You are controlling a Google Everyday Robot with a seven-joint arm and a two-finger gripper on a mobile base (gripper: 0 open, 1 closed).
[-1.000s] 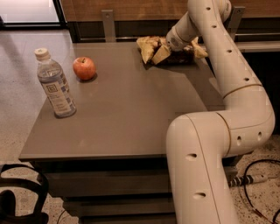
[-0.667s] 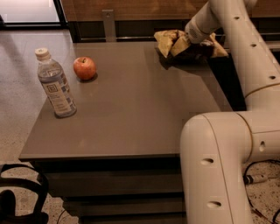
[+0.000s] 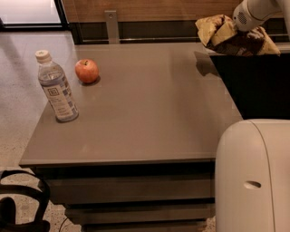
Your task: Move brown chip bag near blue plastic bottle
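Grey table (image 3: 149, 108): one blue plastic bottle (image 3: 56, 88), one apple (image 3: 86, 71); gripper (image 3: 235, 26) top right, jaws clamping one brown chip bag (image 3: 214, 30).

This is looking like an office break area rather than a home. A plain grey counter (image 3: 149, 118) is standing on a polished speckled floor (image 3: 18, 95), wood panelling (image 3: 158, 9) is running along the top of the frame, and light is shining through a glass pane (image 3: 31, 11) at the upper left. A blue plastic bottle (image 3: 56, 90) and an apple (image 3: 86, 71) are sitting out as snacks. At the upper right, the pincer (image 3: 236, 28) is clutching the brown chip bag (image 3: 213, 31).
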